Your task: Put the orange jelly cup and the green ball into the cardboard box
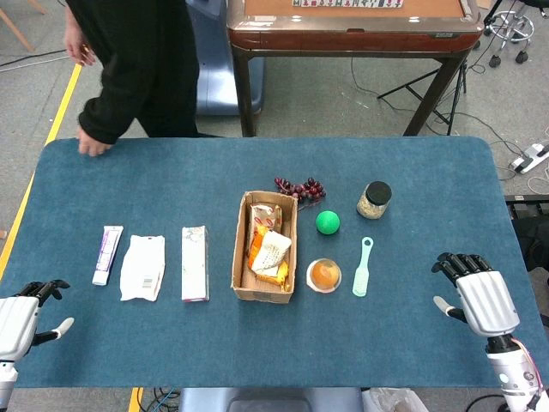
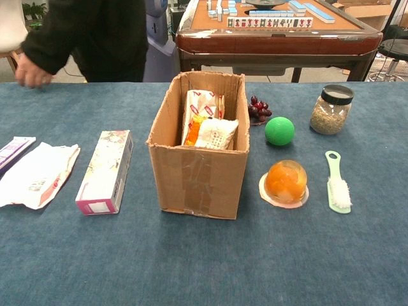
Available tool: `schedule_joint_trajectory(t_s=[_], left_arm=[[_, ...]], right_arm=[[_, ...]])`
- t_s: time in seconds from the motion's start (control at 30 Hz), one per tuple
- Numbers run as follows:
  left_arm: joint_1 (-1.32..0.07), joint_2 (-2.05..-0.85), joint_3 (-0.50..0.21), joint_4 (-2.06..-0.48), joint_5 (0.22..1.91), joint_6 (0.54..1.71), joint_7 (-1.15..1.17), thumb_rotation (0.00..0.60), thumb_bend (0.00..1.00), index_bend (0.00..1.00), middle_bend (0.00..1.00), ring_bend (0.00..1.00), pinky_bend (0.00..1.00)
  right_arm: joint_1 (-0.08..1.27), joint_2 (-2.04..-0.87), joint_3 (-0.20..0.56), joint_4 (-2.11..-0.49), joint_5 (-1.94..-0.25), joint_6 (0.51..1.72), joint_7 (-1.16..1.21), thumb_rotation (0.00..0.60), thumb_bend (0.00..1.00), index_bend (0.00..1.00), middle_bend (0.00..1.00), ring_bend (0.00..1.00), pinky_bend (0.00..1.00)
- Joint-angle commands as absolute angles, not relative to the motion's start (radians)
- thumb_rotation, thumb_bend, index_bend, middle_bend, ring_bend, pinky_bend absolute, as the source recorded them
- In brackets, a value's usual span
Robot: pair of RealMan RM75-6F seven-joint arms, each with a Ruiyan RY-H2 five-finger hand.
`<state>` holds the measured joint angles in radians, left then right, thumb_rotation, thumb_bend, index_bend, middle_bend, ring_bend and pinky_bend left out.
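Head view shows the left robot hand (image 1: 21,319) raised at the near left edge of the blue counter (image 1: 412,343), fingers apart and holding nothing. Just to its right lies a purple-and-white tube (image 1: 107,254), then a flat white packet (image 1: 142,267), then a long carton (image 1: 195,263) printed with a floral pattern, all three lying side by side. A person in black (image 1: 129,64) stands at the far left edge with one hand on the counter.

Near the middle sits the cardboard box (image 1: 241,249), open at the top, with snack packets (image 1: 268,246) inside. Beyond its far right corner lies a bunch of dark grapes (image 1: 300,188). The green ball (image 1: 328,222) rests on the counter just right of the box, outside it. The orange jelly cup (image 1: 324,275) stands nearer the robot than the ball, also just right of the box and outside it. A pale green brush (image 1: 363,268) lies beside the cup, and a black-lidded jar (image 1: 373,199) of grain stands further back, right of the ball. At the near right edge, the right robot hand (image 1: 476,292) is released, fingers spread, well apart from every item.
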<state>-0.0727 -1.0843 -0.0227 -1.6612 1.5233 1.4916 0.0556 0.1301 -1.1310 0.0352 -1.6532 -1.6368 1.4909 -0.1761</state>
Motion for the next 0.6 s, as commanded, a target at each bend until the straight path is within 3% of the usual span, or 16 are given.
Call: schedule_joint_trajectory(t_s=[0.03,0.4,0.6], left_arm=[[-0.072,-1.084,-0.024,-1.664,1.526,1.497,0.056,0.600,0.14,0.35,0.47,0.35,0.59],[-0.067,-1.075,-0.026,-1.666,1.525,1.510,0.042,0.600,0.14,0.35,0.47,0.35,0.59],[-0.057,-1.067,-0.022,-1.676,1.546,1.536,0.039,0.600,0.14,0.35,0.47,0.35,0.59]], right_arm=[[0.133,-1.127,0.029,-1.657,-1.637,1.479,-0.171,0.600,0.06,0.42,0.32,0.33,0.35],[0.165,-1.141,0.043,-1.641,-1.642,1.452,-0.135,0.600,0.06,0.42,0.32,0.28,0.35],[0.235,-1.132,0.065,-1.674,-1.638,1.358,-0.201,0.600,0.00,0.41,0.29,0.23,0.35]])
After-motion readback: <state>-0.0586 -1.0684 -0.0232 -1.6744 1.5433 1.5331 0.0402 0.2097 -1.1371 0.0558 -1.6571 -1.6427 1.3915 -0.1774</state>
